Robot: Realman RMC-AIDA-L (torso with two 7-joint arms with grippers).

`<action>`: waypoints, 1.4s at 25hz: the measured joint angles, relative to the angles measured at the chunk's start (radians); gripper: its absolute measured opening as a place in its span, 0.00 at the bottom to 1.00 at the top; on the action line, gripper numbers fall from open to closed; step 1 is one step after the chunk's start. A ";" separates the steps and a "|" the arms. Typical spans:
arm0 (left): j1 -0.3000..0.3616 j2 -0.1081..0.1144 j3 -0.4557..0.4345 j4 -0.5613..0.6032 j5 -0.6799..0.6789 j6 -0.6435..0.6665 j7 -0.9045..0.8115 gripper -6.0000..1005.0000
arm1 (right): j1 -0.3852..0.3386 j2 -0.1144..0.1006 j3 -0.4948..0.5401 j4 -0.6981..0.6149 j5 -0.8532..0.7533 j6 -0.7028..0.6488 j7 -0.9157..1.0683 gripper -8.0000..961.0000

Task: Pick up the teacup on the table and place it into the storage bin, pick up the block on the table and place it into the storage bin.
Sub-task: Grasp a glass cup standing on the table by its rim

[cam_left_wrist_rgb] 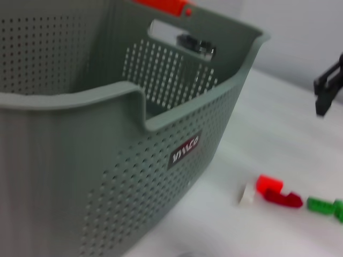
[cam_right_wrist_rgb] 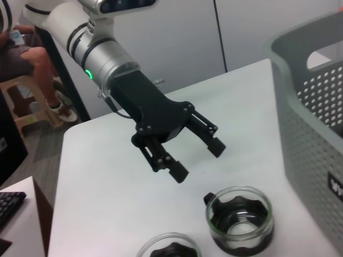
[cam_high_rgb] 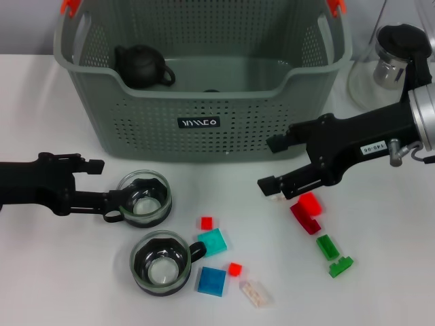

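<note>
Two glass teacups with dark inserts stand in front of the storage bin (cam_high_rgb: 204,129): one (cam_high_rgb: 144,197) nearer the bin, one (cam_high_rgb: 161,261) nearer me. My left gripper (cam_high_rgb: 109,187) is open beside the farther teacup (cam_right_wrist_rgb: 239,219), on its handle side, holding nothing; it also shows in the right wrist view (cam_right_wrist_rgb: 198,160), raised off the table. My right gripper (cam_high_rgb: 272,164) is open above a red block (cam_high_rgb: 310,204) and a dark red block (cam_high_rgb: 304,219). Teal (cam_high_rgb: 215,242) and blue (cam_high_rgb: 212,280) blocks lie by the nearer teacup.
A black teapot (cam_high_rgb: 141,66) sits inside the bin. Green blocks (cam_high_rgb: 327,246), small red cubes (cam_high_rgb: 206,223) and a clear block (cam_high_rgb: 256,293) are scattered on the white table. A glass vessel (cam_high_rgb: 387,64) stands at the back right.
</note>
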 joint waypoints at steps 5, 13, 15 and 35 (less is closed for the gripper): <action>-0.034 0.000 0.052 0.069 0.092 -0.008 -0.067 0.82 | 0.007 -0.002 0.011 0.000 0.000 0.027 0.000 0.99; -0.067 -0.009 0.190 0.155 0.142 0.013 -0.097 0.82 | 0.024 -0.011 0.014 0.004 0.000 0.058 0.005 0.99; -0.075 -0.013 0.221 0.172 0.143 0.013 -0.098 0.82 | 0.027 -0.012 0.015 0.010 0.000 0.065 0.006 0.99; -0.158 -0.058 0.389 0.174 0.134 0.046 -0.266 0.82 | 0.038 -0.016 0.052 0.013 0.000 0.069 0.003 0.99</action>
